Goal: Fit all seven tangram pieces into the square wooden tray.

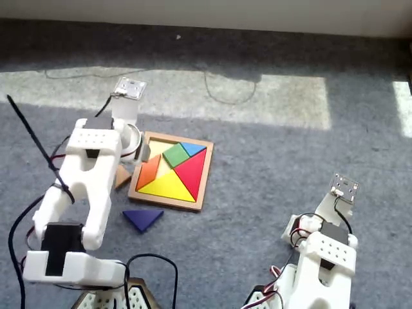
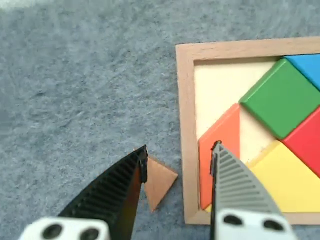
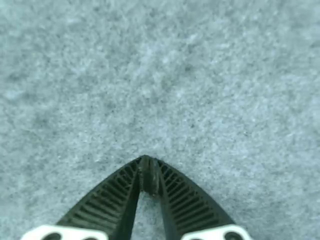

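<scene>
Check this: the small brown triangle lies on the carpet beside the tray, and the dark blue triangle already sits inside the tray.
One thing is wrong. The dark blue triangle is not inside the tray; the high view shows it on the carpet outside the tray. The small brown triangle does lie on the carpet beside the tray.

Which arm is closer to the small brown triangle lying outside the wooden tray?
Left. The left arm holds its open jaws over the brown triangle, one tip beside it, next to the wooden tray. The right arm sits far off over bare carpet, jaws shut.
</scene>
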Motion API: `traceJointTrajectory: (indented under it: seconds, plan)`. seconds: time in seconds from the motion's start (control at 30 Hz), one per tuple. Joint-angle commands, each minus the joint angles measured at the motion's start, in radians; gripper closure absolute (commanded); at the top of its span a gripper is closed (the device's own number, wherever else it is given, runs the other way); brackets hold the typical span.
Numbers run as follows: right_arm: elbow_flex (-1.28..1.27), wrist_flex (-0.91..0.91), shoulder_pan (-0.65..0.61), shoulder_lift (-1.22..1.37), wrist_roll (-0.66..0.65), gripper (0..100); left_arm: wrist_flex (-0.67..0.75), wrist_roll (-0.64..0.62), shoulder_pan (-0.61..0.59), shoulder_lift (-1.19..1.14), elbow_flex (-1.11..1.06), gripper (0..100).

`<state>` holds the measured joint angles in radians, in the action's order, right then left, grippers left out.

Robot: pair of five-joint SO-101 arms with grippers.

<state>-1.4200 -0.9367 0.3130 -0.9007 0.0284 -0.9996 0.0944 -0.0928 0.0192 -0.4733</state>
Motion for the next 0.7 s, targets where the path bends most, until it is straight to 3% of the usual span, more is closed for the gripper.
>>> traceJointTrajectory:
  seconds: [0.0,0.17,0.67]
  plan:
    - [-0.002,0.007,0.019,-0.007,-0.009,99.4,-0.06,-0.002,-0.091,0.058,0.042,79]
    - [-0.002,0.007,0.019,-0.007,-0.009,99.4,-0.091,0.077,-0.139,0.056,0.012,79]
    - [-0.002,0.007,0.019,-0.007,-0.009,99.4,-0.006,0.086,-0.143,0.054,-0.133,79]
